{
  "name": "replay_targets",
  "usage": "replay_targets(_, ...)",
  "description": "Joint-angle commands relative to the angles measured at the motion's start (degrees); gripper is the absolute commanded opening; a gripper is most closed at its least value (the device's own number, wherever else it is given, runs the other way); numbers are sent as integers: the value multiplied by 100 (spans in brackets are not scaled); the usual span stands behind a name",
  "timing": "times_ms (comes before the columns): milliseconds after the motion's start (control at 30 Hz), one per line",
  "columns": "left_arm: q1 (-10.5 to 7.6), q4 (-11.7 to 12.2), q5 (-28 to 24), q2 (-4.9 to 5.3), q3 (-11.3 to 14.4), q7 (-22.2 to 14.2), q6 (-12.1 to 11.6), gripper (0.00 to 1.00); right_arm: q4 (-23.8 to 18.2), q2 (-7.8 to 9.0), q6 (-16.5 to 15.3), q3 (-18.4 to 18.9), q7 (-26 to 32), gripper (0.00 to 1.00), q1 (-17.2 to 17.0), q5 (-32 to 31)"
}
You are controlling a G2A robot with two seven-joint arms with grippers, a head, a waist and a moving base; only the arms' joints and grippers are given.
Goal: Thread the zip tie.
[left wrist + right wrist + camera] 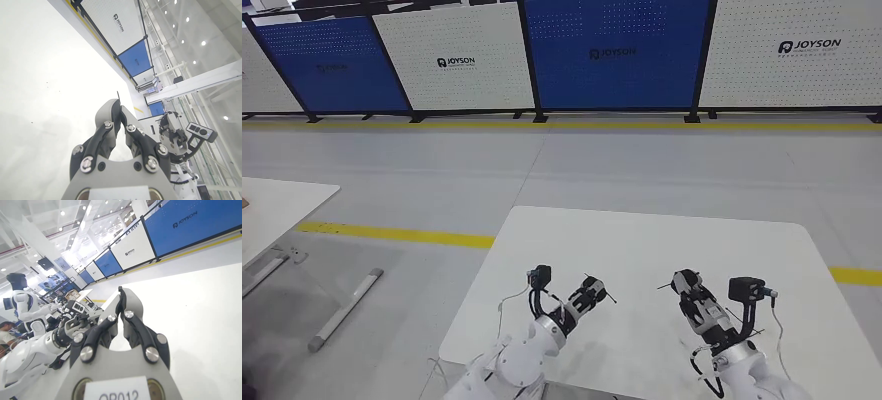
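Left wrist view puts the left pincer (120, 106) with its fingers pressed together on a thin black strip, the zip tie (118, 95). A short tip of the tie stands out past the fingertips, in line with the fingers. In the right wrist view the right pincer (121, 294) is likewise closed tight, with a small dark nub at its very tip. In the top view a dark strand (666, 286) juts from those tips. Whether this strand is the other end of the same tie or a separate piece cannot be told, since no black line shows across the gap. In the top view the left pincer (590, 293) and the right pincer (682, 283) face each other above the near part of the white table (642, 240), close but apart, with bare table between them. At the left pincer, the long axis of the zip tie (608, 295) runs on a slant across the fingertips, and its free end points toward the right pincer and slightly nearer the robot. The strand at the right pincer lies almost along the line joining the two pincers and points back at the left one. The coming move seems to turn on that gap: the two tips aim roughly at each other but are not quite on one line, so one arm would likely have to turn its end into line before closing in. Neither arm looks clearly the nearer one.
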Motion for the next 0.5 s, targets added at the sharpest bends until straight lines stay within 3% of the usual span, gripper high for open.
replay_targets(0, 16, -19, -47, -29, 145, 90, 29, 0, 0, 0, -1, 0, 0, 0, 0, 0)
replay_targets(167, -66, 102, -202, -113, 374, 456, -30, 0, 0, 0, -1, 0, 0, 0, 0, 0)
replay_targets(467, -66, 102, -202, -113, 374, 456, -30, 0, 203, -17, -70, 48, 226, 0, 48, 207)
